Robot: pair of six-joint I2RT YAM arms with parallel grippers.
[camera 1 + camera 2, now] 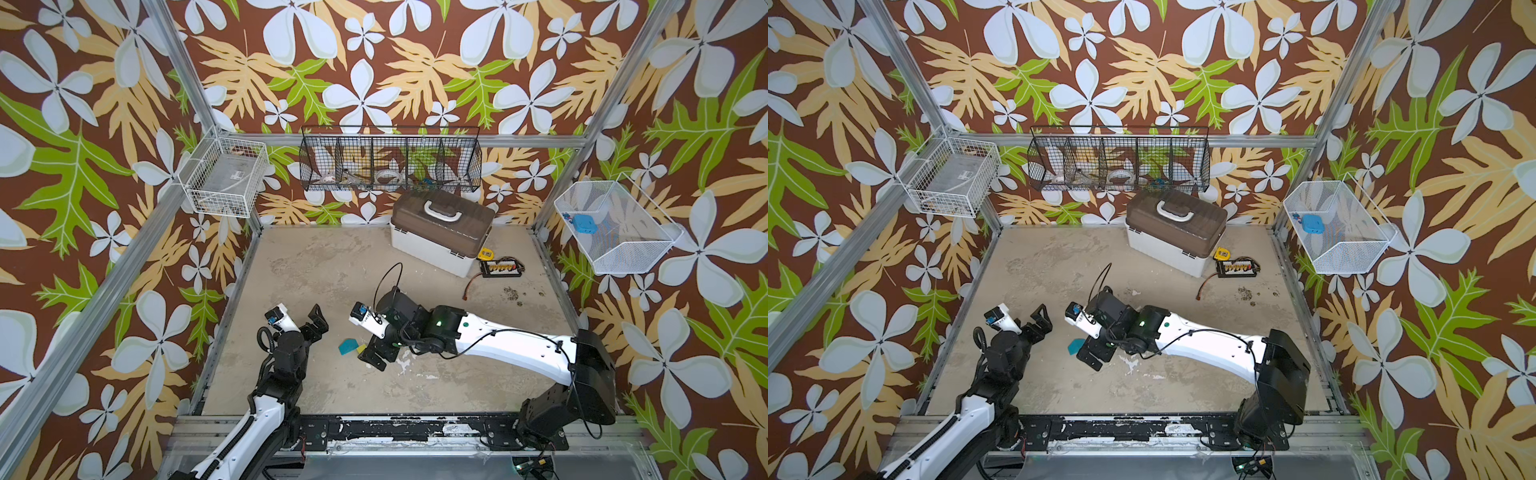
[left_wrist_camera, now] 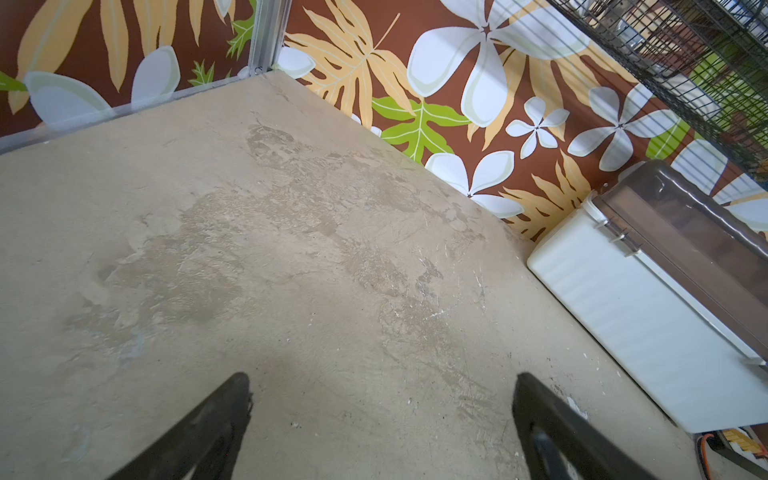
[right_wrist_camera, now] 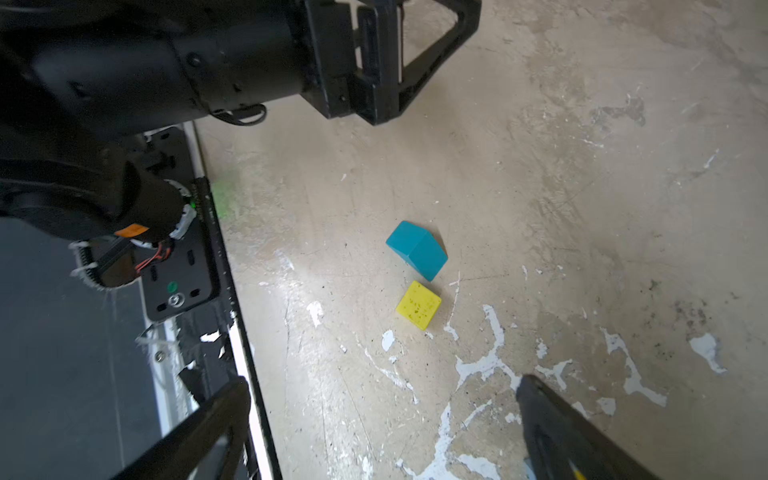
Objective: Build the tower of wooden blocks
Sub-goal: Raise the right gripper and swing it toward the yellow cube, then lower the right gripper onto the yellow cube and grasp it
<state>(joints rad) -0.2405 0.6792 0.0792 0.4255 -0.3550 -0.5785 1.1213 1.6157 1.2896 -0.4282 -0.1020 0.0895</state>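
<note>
Two wood blocks lie on the table just in front of my right gripper (image 3: 382,384): a teal roof-shaped piece (image 3: 417,249) and a yellow cube (image 3: 418,305), side by side and a small gap apart. In a top view the teal piece (image 1: 347,346) and the yellow cube (image 1: 360,348) sit just left of the right gripper (image 1: 371,360), which is open and holds nothing. My left gripper (image 2: 381,380) hovers open over bare table, further left and back (image 1: 321,322). No tower shows in any view.
A white case with a brown lid (image 1: 440,237) stands at the back right, with a yellow tape measure (image 1: 485,252) and a black board with cables (image 1: 500,266) beside it. Wire baskets (image 1: 390,160) hang on the walls. A black rail (image 1: 395,428) runs along the table's front edge.
</note>
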